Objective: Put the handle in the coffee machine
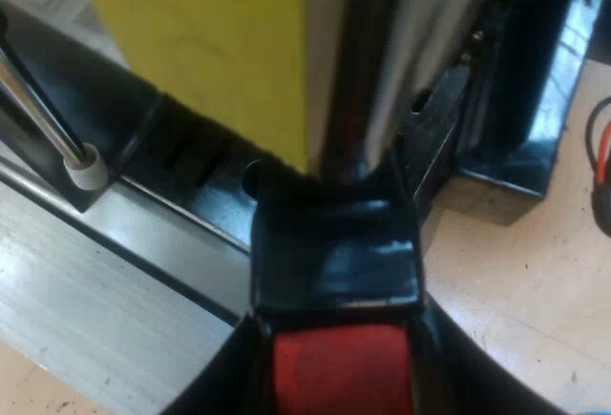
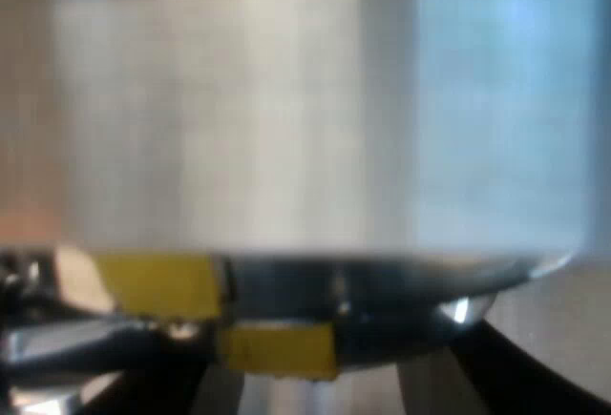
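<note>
2 jaws of the left gripper point(image 1: 336, 386) clamp the handle point(image 1: 334, 258) at its red end, its far end at the espresso machine point(image 1: 191, 43) front; right gripper point(image 2: 325, 396), close against metal: cannot tell.

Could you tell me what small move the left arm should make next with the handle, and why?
Probably a small twist of the handle to lock it, I'd judge: the left gripper has its fingers closed on the red end, and the dark far end already sits up against the front of the machine.
</note>
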`<control>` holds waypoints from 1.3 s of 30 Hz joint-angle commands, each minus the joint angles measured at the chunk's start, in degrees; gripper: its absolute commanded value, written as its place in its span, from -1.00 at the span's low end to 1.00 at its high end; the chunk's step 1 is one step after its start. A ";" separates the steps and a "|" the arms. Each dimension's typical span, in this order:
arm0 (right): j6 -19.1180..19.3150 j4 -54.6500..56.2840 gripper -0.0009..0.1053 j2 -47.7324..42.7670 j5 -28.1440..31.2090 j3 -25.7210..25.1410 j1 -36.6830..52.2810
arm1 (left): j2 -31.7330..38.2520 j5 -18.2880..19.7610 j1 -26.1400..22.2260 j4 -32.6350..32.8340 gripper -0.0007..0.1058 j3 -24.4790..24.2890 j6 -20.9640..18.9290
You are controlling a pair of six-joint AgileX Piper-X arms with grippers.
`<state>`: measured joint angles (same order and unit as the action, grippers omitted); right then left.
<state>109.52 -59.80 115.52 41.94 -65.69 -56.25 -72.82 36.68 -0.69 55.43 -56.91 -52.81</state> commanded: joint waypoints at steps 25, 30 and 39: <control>3.93 -8.99 -0.30 -1.27 3.78 -2.16 -1.33 | 0.96 5.26 0.02 0.06 -0.94 -1.39 0.32; 3.93 -8.99 -0.30 -1.58 3.78 -2.16 -1.33 | 0.96 5.26 0.02 0.06 -0.30 -1.39 0.32; 5.32 -8.97 -0.30 -1.78 3.88 -2.16 -1.33 | 0.96 4.66 0.02 0.50 0.40 -1.39 0.32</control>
<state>113.57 -62.36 116.36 46.88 -66.35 -57.31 -72.82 39.31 -0.77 57.01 -56.91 -52.81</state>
